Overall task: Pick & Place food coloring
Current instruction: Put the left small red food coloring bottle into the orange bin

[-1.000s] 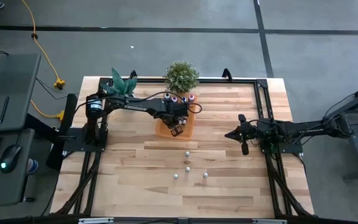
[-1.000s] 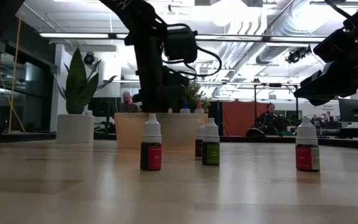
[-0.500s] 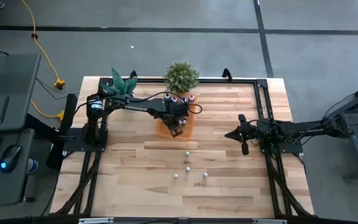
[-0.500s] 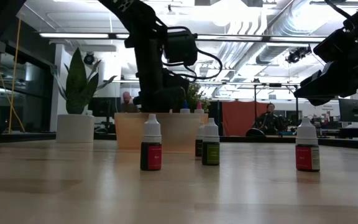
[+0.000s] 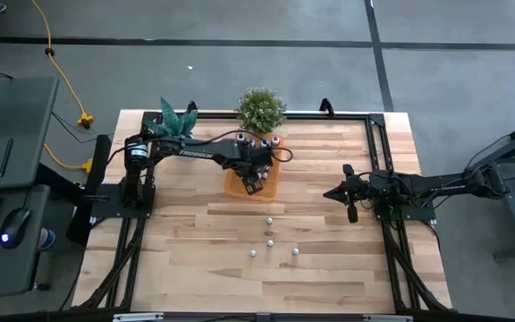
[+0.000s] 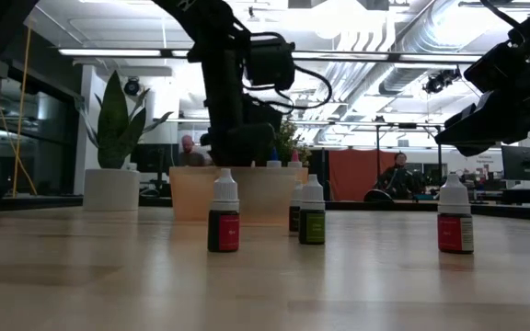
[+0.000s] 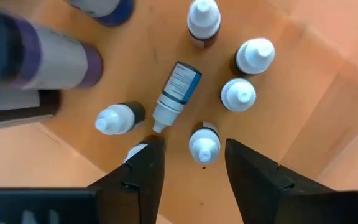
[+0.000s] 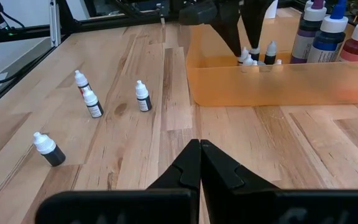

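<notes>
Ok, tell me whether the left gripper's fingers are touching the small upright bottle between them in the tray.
Apart. In the left wrist view the left gripper is open, and the white-capped bottle stands between its fingers with orange tray floor showing on both sides.

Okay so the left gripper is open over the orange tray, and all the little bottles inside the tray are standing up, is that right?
Not quite. The left gripper is open over the orange tray, but one blue-labelled bottle lies on its side among the upright ones, as the left wrist view shows.

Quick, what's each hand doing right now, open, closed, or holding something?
Left hand: open, empty, over the small white-capped bottles in the orange rectangular tray.
Right hand: closed, empty, over the wooden table.
</notes>
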`<state>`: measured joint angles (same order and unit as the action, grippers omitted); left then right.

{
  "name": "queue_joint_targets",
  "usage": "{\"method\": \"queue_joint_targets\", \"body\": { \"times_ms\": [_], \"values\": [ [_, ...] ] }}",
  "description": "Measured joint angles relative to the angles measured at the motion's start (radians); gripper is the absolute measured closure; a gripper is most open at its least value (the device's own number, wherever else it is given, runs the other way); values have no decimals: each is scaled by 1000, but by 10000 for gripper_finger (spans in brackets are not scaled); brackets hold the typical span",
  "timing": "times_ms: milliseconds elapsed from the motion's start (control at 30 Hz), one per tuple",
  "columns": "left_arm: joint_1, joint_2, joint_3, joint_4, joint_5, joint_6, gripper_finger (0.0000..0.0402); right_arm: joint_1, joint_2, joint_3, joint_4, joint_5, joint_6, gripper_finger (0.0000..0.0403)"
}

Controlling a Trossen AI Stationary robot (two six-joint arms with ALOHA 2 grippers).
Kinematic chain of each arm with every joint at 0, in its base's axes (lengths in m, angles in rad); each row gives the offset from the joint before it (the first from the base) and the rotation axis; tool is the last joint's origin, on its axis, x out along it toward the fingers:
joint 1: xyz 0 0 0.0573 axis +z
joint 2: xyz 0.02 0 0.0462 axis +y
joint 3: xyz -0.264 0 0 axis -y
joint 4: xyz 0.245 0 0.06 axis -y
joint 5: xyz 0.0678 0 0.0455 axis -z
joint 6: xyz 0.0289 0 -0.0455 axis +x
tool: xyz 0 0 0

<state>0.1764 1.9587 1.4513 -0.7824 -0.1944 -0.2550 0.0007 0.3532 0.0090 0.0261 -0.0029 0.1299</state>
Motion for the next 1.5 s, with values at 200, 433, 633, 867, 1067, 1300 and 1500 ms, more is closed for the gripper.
{"method": "queue_joint_targets", "body": {
  "times_ms": [200,433,633,867,1067,1300,1500],
  "values": [
    [0,-1,58,-55,-8,36,225,0,0,0,0,0,0,402],
    [-11,-6,167,-139,-58,84,208,0,0,0,0,0,0,402],
    [-34,-34,259,-199,-80,135,200,0,0,0,0,0,0,402],
    [-105,-135,271,-202,-28,300,199,0,0,0,0,0,0,402],
    [-174,-227,271,-229,131,495,199,0,0,0,0,0,0,402],
    [-272,-300,271,-311,378,700,199,0,0,0,0,0,0,402],
    [-356,-303,270,-326,383,716,199,0,0,0,0,0,0,402]
  ]
}}
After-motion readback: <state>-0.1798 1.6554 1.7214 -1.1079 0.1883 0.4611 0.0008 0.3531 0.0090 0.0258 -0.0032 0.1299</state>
